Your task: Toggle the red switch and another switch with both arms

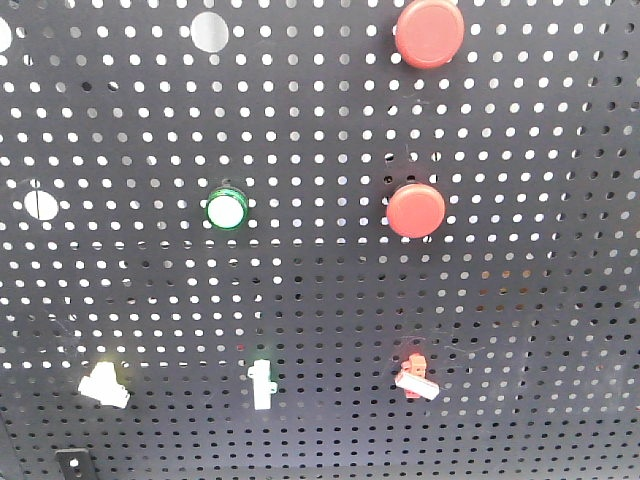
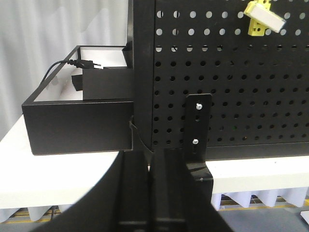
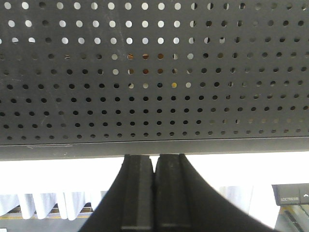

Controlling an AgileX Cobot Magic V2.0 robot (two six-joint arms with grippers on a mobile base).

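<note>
- One black perforated panel point(image 1: 300, 300) fills the front view and carries every control. Both hands sit low and away from the levers, so I judge the task to be at the approach step, with neither lever touched yet.
- White desk point(image 2: 58, 183) runs under the panel, with a black open box point(image 2: 77, 125) to the left (a cable is plugged in there).
- Left hand point(image 2: 150, 157) sits low by the panel's foot, its fingers pressed together and holding nothing.
- Right hand point(image 3: 154, 162) sits below the panel's lower edge, likewise closed on nothing, and no switch shows in its own view.
- Upper red push button point(image 1: 429, 32), lower red push button point(image 1: 415, 209) and green round button point(image 1: 225, 210) are not wanted here.
- Slim white toggle point(image 1: 261, 383) stands at lower middle (also not wanted).
- Red switch point(image 1: 415, 377) sits at the panel's lower right, below the lower red push button.
- Yellow switch point(image 1: 103, 384) sits at lower left. In the left wrist view it is up and to the right of the hand, well apart.
- Next, each hand likely has to rise to lever height, left to yellow and right to red. The levers are tiny, so the aim must be careful.
</note>
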